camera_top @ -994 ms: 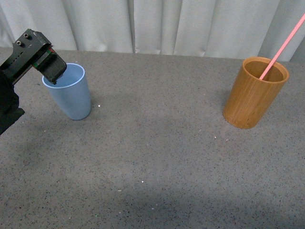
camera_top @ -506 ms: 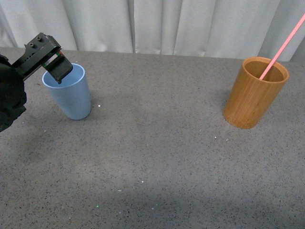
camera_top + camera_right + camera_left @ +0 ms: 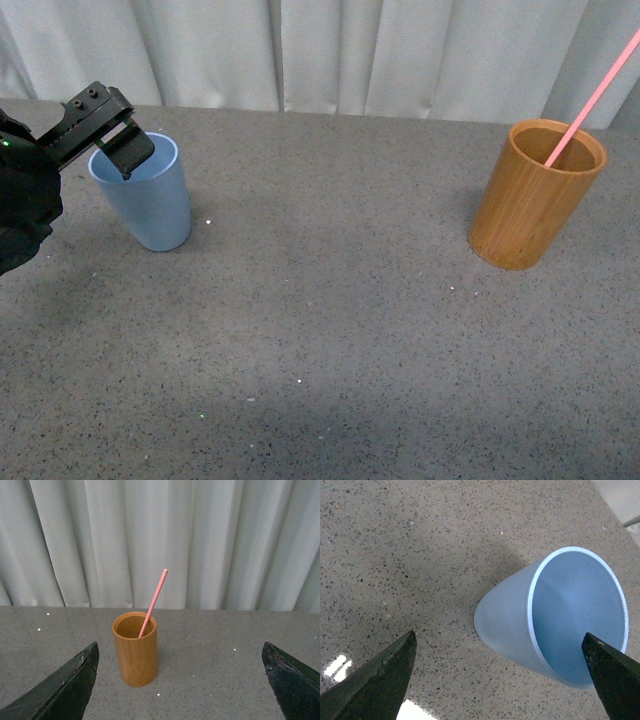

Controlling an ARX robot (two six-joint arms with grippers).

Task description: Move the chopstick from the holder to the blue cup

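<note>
Chopstick point(image 3: 590, 102): leans in holder point(image 3: 535, 200). Left fingers point(image 3: 375, 680) and right fingers point(image 3: 60, 690) spread, empty. Hazard: left fingers, close over cup point(image 3: 155, 215), could tip it.

light: soft, even | shadow: dark band, near tabletop point(image 3: 320, 440) | glare: wrist-view patch | focus: sharp

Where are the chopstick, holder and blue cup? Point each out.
chopstick point(image 3: 154, 600), right wrist view, middle of its shaft.
holder point(image 3: 525, 215), front view, outer wall.
blue cup point(image 3: 160, 215), front view, outer wall.
</note>
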